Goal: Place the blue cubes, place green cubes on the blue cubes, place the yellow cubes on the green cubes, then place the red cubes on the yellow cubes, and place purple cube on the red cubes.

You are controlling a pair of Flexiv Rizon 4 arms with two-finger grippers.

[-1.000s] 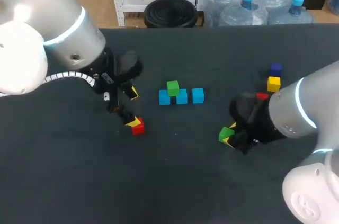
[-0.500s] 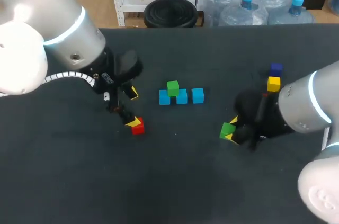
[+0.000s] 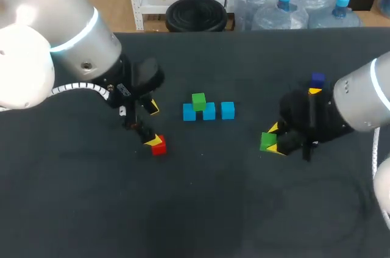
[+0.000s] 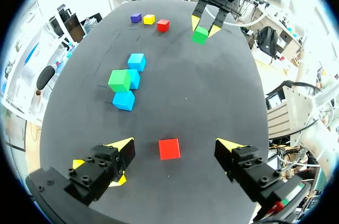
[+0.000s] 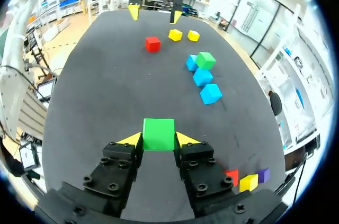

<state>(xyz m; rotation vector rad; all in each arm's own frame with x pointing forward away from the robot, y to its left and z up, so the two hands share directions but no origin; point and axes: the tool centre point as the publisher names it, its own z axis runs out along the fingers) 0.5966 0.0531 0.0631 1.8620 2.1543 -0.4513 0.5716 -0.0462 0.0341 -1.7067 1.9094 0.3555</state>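
The right arm has raised its green cube a little, while the left arm has not shifted. The right tool (image 3: 272, 143) pinches this held green cube (image 3: 267, 142) between its two yellow tips; the right wrist view shows both tips pressed to the cube's opposite sides. It is well apart from the three blue cubes (image 3: 209, 111), which stand in a row near the middle of the tabletop (image 3: 201, 209). A second green cube (image 3: 198, 101) sits on top, straddling two of them.

The left tool (image 4: 176, 147) hovers with its fingers spread wide, and the near red cube (image 4: 169, 149) lies on the tabletop between them, touching neither. Beside the right arm, the purple cube (image 3: 317, 78) and a yellow cube (image 3: 314, 91) are near each other. The left wrist view shows another red cube (image 4: 163, 25) in line with them.
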